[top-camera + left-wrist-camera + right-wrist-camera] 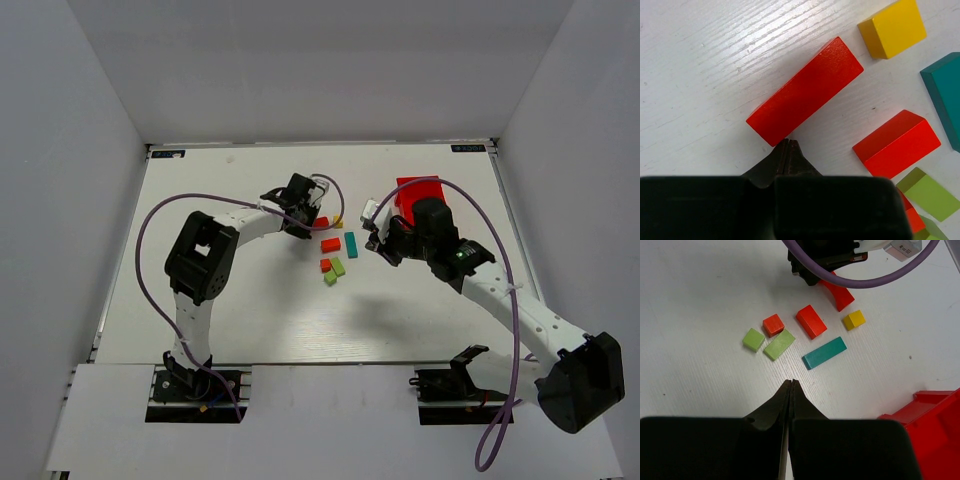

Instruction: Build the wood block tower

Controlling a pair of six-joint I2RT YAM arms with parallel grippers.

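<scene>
The left fingers [786, 152] were closed on nothing, their tips just beside the near corner of a long red bar [805, 91]. The right fingers [790, 392] were closed and empty too. Beyond their tips we saw the tower's blocks [811, 321] lying flat and separate on the table [700, 285], a teal bar [824, 353] nearest. We could not read the two small labels [170, 154] at the table's far corners.
</scene>
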